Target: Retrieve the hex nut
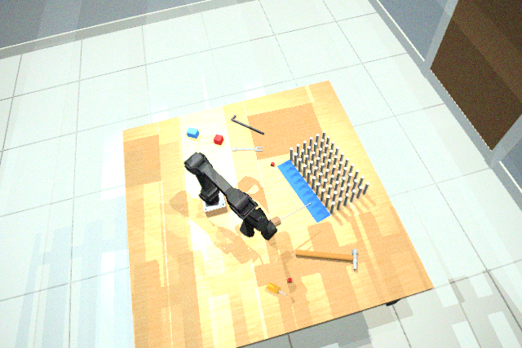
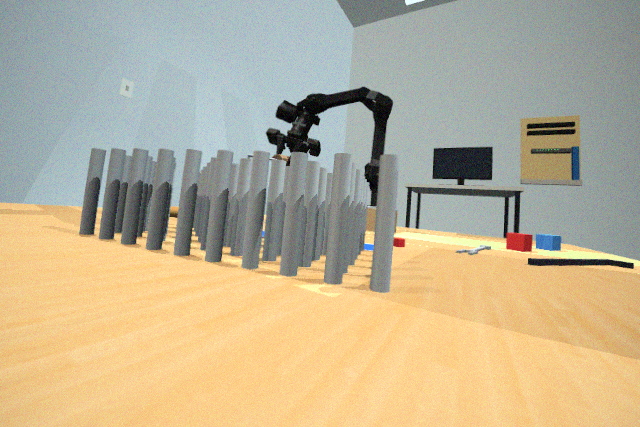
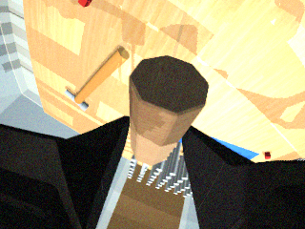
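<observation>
Gripper [image 1: 272, 226] [image 2: 290, 153] [image 3: 156, 126]: closed on the wooden-handled rod tool [image 1: 276, 221] [image 2: 281, 157] [image 3: 167, 112], its shaft over the blue taped strip [image 1: 304, 190] [image 2: 368, 246] [image 3: 235, 147]. Metal spacers [image 1: 324, 167] [image 2: 294, 215] [image 3: 164, 176]: upright along the tabletop's right edge; hex nut not discernible. Tool acquired; extraction, deposit and release apparently remain.

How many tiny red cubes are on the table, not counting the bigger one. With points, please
2: one [image 1: 272, 164] [image 2: 399, 242] [image 3: 267, 156] near the blue strip's end, one [image 1: 289, 279] [image 3: 85, 2] beside the yellow-handled screwdriver.
</observation>
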You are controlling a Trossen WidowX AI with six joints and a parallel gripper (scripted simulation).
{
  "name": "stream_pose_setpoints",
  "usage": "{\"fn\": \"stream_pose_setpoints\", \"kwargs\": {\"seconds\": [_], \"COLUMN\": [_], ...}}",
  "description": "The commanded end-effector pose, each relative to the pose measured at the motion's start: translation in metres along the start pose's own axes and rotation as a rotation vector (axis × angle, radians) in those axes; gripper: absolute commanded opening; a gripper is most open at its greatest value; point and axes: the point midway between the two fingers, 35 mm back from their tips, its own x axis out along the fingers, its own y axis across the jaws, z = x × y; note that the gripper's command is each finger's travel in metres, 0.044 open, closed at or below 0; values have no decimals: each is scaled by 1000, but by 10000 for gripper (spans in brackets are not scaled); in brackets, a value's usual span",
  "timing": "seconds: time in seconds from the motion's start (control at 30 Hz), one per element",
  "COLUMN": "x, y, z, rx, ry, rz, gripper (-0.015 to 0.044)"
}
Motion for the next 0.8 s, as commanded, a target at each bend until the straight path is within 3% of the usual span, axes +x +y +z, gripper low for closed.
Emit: {"fn": "stream_pose_setpoints", "kwargs": {"seconds": [0.0,0.77], "x": [0,18], "y": [-11,-103], "z": [-16,-83], "rx": [-1,31], "ry": [11,119], "rz": [23,63], "gripper": [0,0]}}
